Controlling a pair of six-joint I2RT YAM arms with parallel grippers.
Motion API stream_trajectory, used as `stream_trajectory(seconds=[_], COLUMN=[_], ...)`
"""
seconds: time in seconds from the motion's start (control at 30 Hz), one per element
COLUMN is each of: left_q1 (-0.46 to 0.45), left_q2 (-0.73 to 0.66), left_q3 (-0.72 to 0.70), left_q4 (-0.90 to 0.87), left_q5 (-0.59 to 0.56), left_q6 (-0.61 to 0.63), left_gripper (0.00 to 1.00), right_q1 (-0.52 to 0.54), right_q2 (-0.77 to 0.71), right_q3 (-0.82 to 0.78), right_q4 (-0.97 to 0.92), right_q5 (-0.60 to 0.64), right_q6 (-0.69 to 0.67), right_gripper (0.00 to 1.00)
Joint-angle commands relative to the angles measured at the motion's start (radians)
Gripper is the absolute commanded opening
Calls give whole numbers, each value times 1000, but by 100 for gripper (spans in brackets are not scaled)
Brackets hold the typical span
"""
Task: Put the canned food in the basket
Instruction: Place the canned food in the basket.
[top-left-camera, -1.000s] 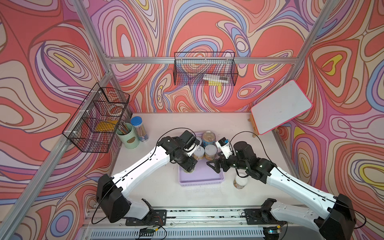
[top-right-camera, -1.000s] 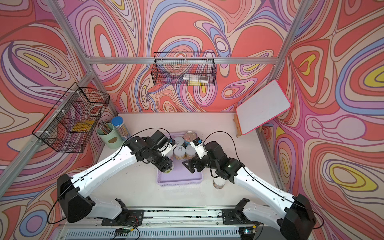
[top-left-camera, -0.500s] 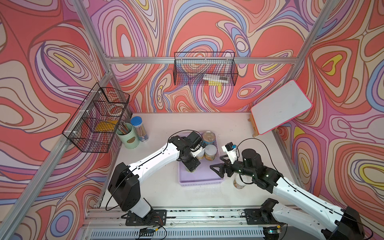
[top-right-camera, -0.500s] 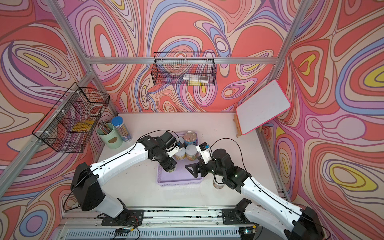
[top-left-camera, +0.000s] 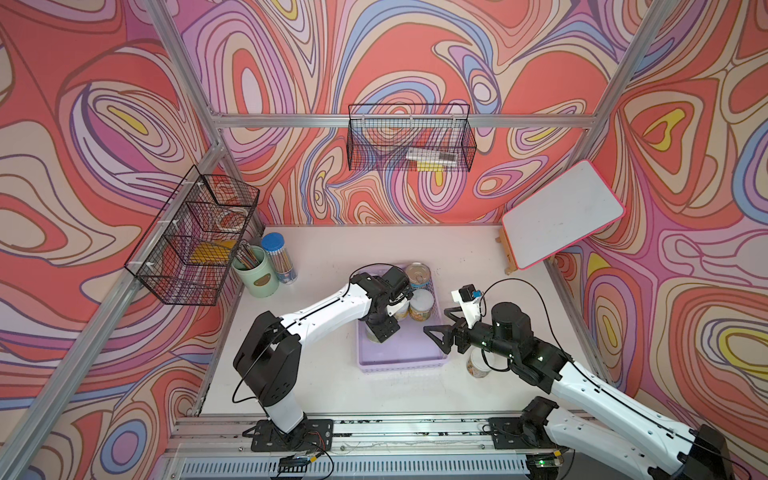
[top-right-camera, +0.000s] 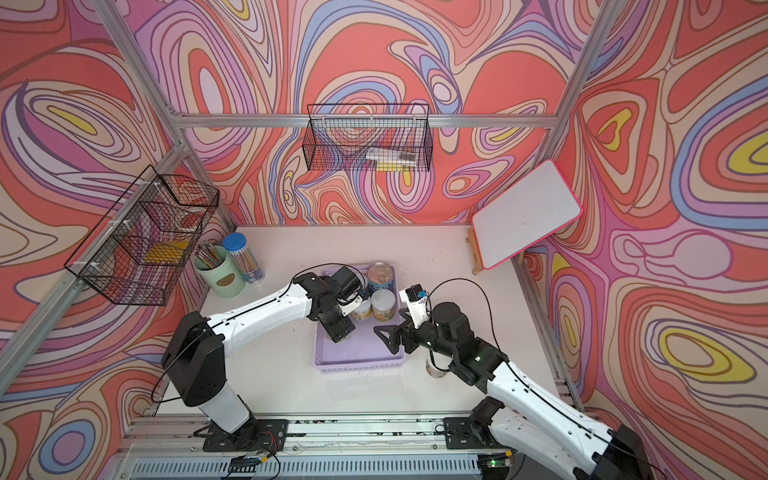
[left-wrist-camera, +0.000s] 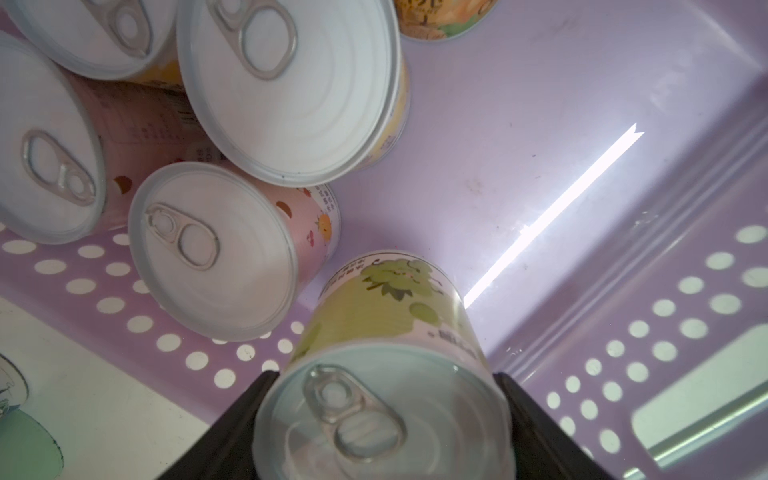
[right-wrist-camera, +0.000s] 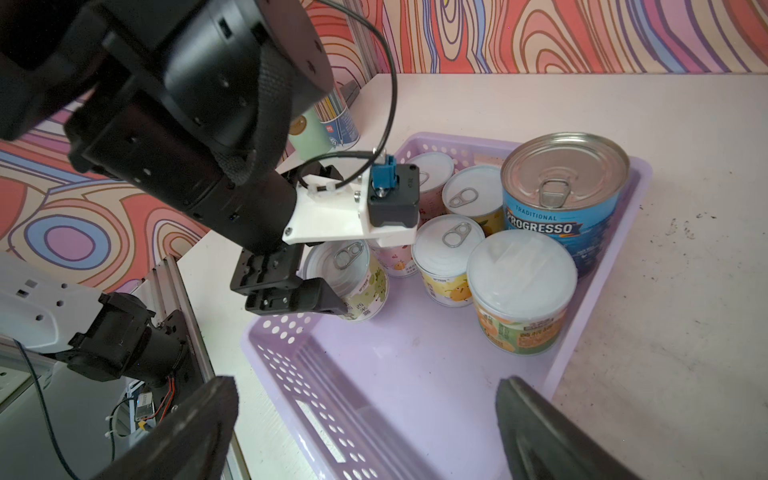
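Canned food (right-wrist-camera: 444, 257) mostly sits in the basket (right-wrist-camera: 415, 365); left fingers (right-wrist-camera: 318, 297) pinch a green-label can (left-wrist-camera: 386, 303) inside, right fingers (right-wrist-camera: 548, 432) spread empty; a last can (top-left-camera: 477, 367) stands outside.

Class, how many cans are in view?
8. Seven cans are in the basket, one in the left tool; one can on the table by the right arm. Others may be hidden.

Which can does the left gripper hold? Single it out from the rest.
The green grape-label can, clamped in the left gripper beside the lavender basket's perforated wall. The other cans wear pink, yellow, orange or blue labels and stand free.
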Motion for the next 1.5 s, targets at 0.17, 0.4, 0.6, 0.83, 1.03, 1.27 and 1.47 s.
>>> stream_trajectory(seconds=[0.17, 0.4, 0.6, 0.83, 1.03, 1.27, 1.47], left_q1=[-5, -5, -5, -5, -5, -5, -12], left_q2=[45, 89, 93, 91, 90, 44, -113], left_q3=[1, 17, 19, 21, 19, 30, -19], left_q4=[36, 40, 41, 40, 37, 21, 53], left_q5=[-143, -208, -281, -318, -325, -271, -93], left_q6=[4, -15, -31, -42, -48, -83, -208], left_gripper=[62, 65, 77, 90, 92, 89, 94], right_q1=[-2, -2, -2, -1, -1, -2, -2], right_q2=[-29, -39, -37, -33, -29, -7, 25], right_q3=[-31, -43, -48, -51, -51, -22, 47], right_q4=[29, 33, 44, 46, 44, -10, -101], right_q5=[0, -1, -8, -13, -16, -2, 77], right_q6=[11, 22, 28, 28, 30, 22, 64], right_gripper=[98, 98, 98, 98, 98, 98, 98])
